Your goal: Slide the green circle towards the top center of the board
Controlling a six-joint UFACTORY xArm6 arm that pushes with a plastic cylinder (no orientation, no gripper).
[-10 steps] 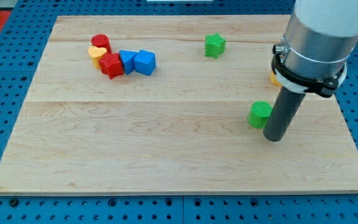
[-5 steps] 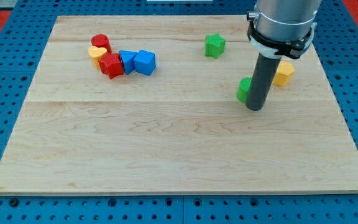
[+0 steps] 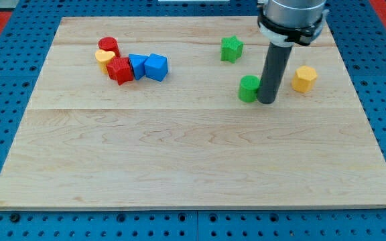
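Note:
The green circle [image 3: 248,88] is a short green cylinder right of the board's middle, in the upper half. My tip [image 3: 267,100] stands on the board touching the circle's right side, slightly below it. The dark rod rises from the tip toward the view's top. A green star [image 3: 231,48] lies above and to the left of the circle, near the top centre of the board.
A yellow hexagon [image 3: 303,78] sits right of the rod. At the upper left is a cluster: a red cylinder [image 3: 108,45], a yellow heart [image 3: 103,57], a red star [image 3: 120,69] and two blue blocks [image 3: 138,65] [image 3: 156,67]. The wooden board [image 3: 179,154] lies on a blue pegboard.
My tip has moved up and to the left across the board, and the green circle has slid ahead of it the same way. The yellow hexagon is now uncovered.

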